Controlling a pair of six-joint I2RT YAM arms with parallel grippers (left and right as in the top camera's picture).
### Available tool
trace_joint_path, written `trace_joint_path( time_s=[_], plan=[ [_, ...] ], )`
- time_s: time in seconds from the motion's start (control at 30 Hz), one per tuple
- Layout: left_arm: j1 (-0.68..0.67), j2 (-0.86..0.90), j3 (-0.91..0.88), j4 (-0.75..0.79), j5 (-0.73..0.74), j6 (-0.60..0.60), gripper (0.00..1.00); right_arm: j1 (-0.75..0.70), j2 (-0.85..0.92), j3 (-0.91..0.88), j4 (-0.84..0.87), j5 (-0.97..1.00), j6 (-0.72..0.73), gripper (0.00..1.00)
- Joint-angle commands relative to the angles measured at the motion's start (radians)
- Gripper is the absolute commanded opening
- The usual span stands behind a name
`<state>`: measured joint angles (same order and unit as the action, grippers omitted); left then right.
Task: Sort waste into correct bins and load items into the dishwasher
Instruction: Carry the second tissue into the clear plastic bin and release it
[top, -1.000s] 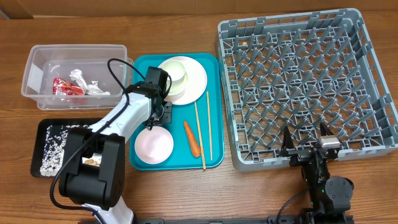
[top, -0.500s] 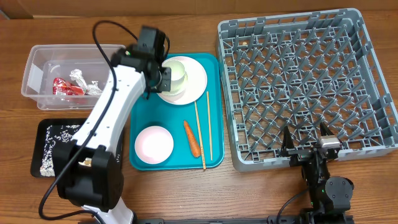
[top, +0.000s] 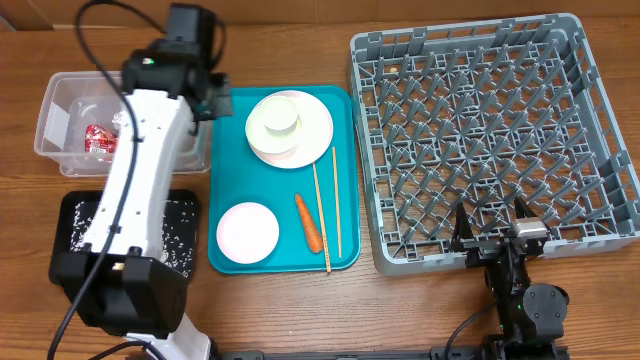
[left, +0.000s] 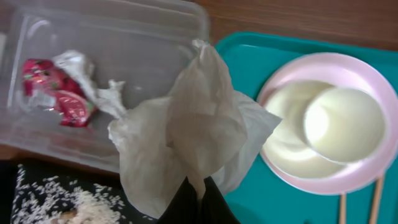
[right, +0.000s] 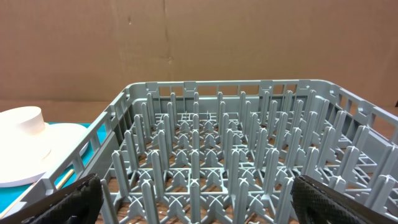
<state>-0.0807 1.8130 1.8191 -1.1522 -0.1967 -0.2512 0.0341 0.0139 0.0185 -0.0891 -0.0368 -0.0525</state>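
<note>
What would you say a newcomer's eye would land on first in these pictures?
Likely the big grey dish rack on the right, with nothing loaded in it. Next, the left gripper shut on a crumpled white tissue, held up by the right edge of the clear tub. Between them, the teal tray with the orange-brown spoon stands out.
</note>
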Motion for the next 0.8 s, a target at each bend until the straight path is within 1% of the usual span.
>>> trace_joint_path(
  time_s=[0.0,0.3,0.53,0.7,0.77],
  plan=[
    [0.072,-0.018,0.022,0.016,-0.026,-0.053,0.04,-0.003,-0.009,-0.011,0.008,-0.002,-0.001,1.00],
    [0.177,0.022,-0.006,0.110,-0.016,-0.052,0.04,-0.003,-0.009,-0.011,0.008,-0.002,-0.001,1.00],
    [0.194,0.103,-0.006,0.173,-0.020,-0.047,0.04,-0.003,-0.009,-0.011,0.008,-0.002,0.000,1.00],
    [0.195,0.187,-0.006,0.227,-0.021,-0.027,0.04,-0.003,-0.009,-0.011,0.008,-0.002,-0.001,1.00],
    [0.195,0.220,-0.006,0.248,-0.020,0.001,0.04,-0.003,-0.009,-0.011,0.008,-0.002,-0.001,1.00]
  ],
)
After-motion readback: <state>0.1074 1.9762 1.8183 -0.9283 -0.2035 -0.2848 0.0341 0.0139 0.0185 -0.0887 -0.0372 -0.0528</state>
